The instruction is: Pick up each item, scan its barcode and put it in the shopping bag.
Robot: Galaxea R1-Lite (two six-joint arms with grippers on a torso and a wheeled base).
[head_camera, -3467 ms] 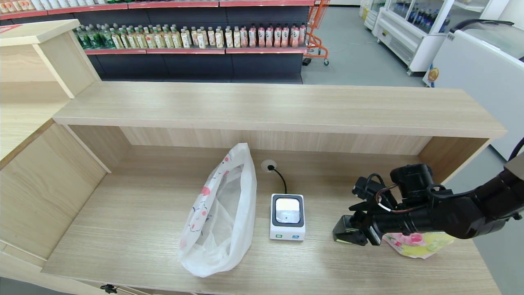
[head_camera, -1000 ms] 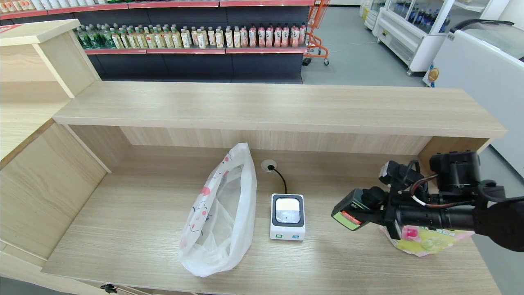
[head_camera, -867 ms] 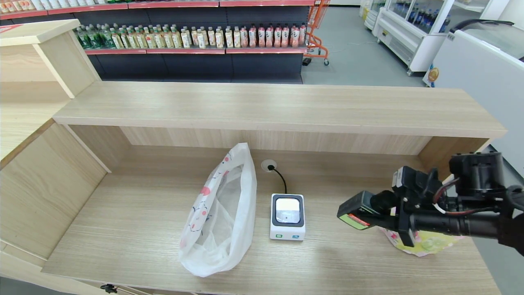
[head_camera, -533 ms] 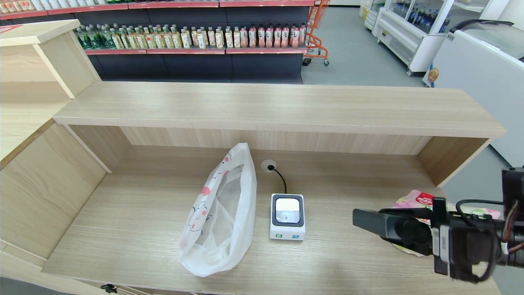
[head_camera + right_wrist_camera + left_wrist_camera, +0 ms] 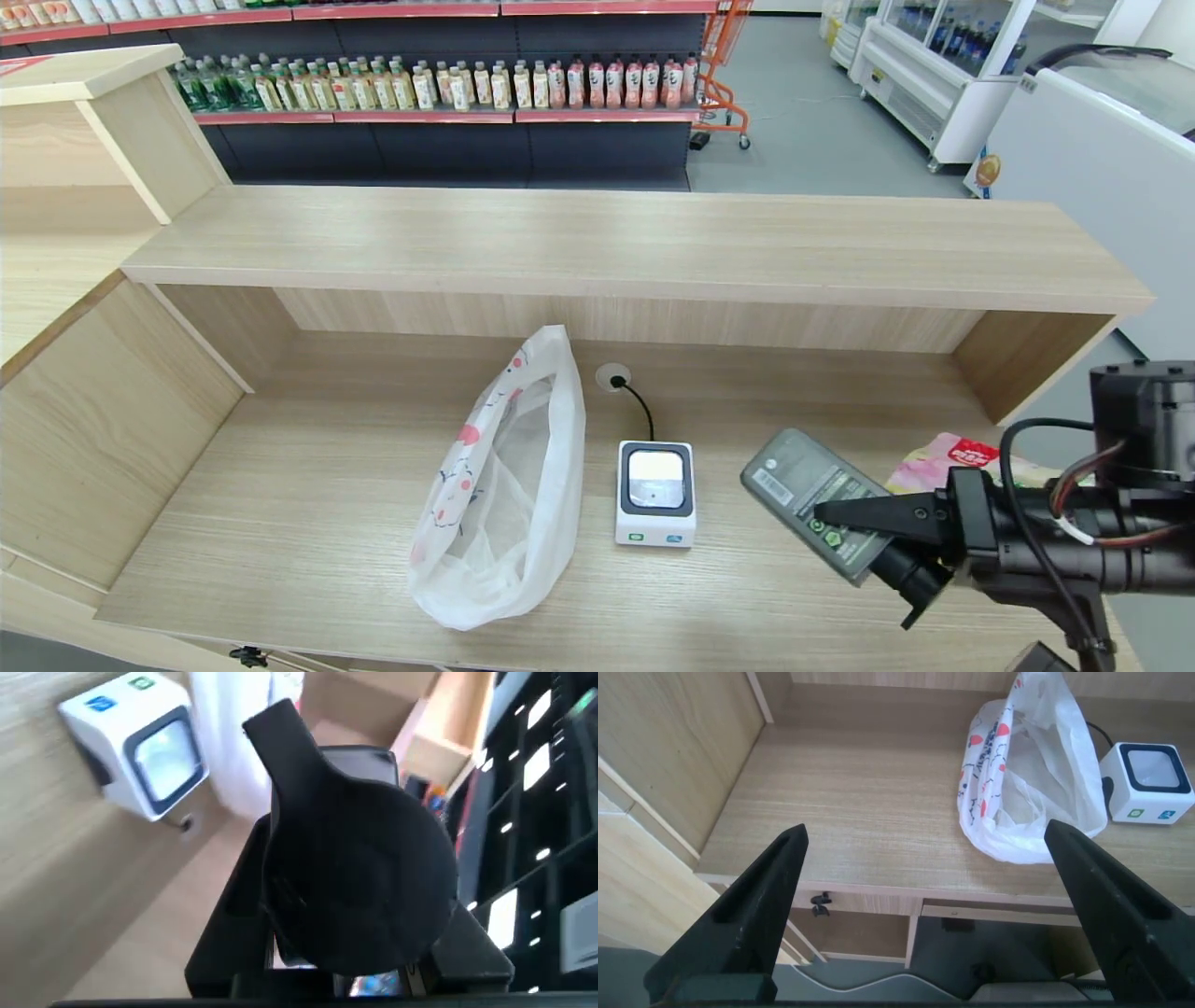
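Held left gripper spread wide off the counter's near edge. Pinched a flat grey box by one end in the right gripper, barcode up, just right of the scanner. Judged light, stiff, slick: safest across its broad faces.

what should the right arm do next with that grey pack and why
Probably carry the grey pack left over the scanner and roll it over: the right gripper holds it beside the scanner with its barcode label facing up, as the scanner does.
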